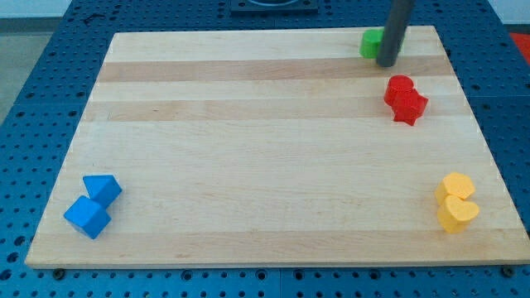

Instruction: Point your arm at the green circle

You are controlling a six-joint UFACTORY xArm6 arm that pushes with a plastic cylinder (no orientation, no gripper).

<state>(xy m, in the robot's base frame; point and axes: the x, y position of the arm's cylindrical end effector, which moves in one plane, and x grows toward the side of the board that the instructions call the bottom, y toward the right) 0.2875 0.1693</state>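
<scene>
Wooden board point(248, 124): my tip point(386, 63) is close to the green block point(371, 43), which lies just left.

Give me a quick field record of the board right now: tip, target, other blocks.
tip: my tip is near the view's top right, at the right side of the green block
target: green block, partly hidden behind the rod, shape unclear
contact: cannot tell whether tip and block touch
red blocks: two, touching, below the tip
yellow blocks: two, touching, view's bottom right
blue blocks: two, touching, view's bottom left
surface: wooden board
</scene>
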